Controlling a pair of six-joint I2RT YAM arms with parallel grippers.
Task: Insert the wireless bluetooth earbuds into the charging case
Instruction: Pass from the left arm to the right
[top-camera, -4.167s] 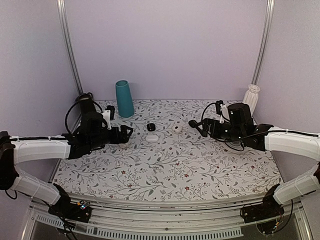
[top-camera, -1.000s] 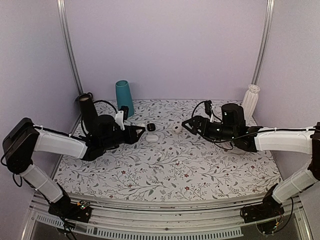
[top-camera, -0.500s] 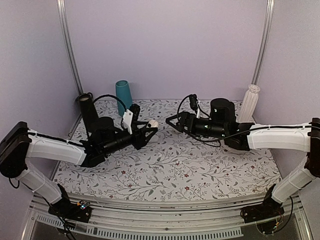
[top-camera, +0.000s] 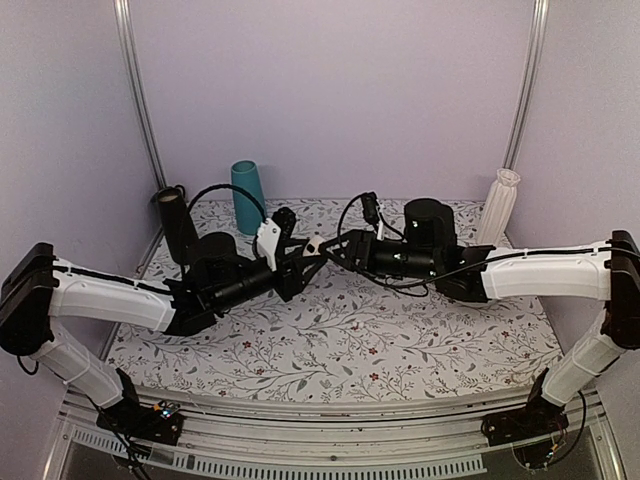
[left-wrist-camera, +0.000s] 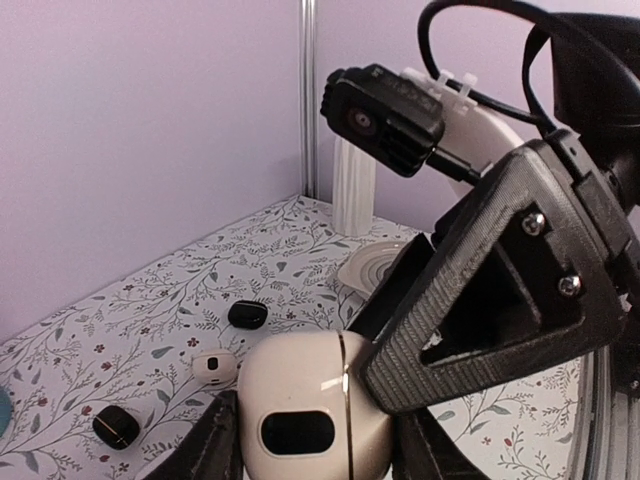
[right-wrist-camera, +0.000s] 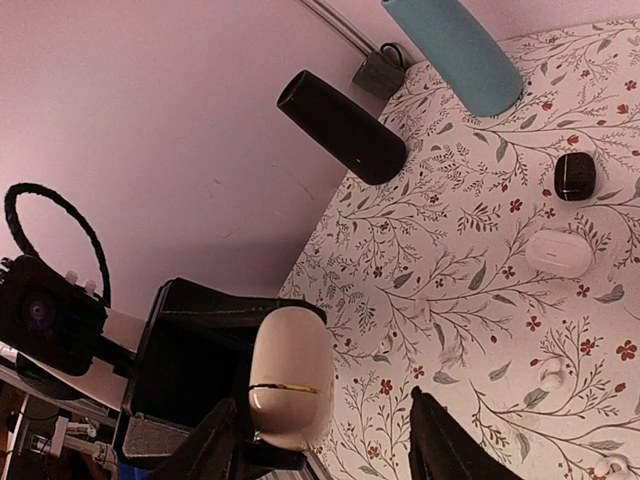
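The left tool (left-wrist-camera: 315, 432) is clamped on the glossy white pebble-shaped charging case (left-wrist-camera: 300, 385), holding it above the floral-patterned table (top-camera: 400, 340), probably to steady it for opening. The right tool (right-wrist-camera: 322, 420), jaws apart, brackets its free end. Beyond, small black lumps (left-wrist-camera: 247, 314) and a white dark-centred round piece (left-wrist-camera: 213, 365) lie loose; I cannot pick out earbuds.

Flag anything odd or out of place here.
Nothing looks spilled or damaged. One thing stands out: the charging case is off the table, gripped in mid-air by the left gripper with its lid closed, and the right gripper is open around it.
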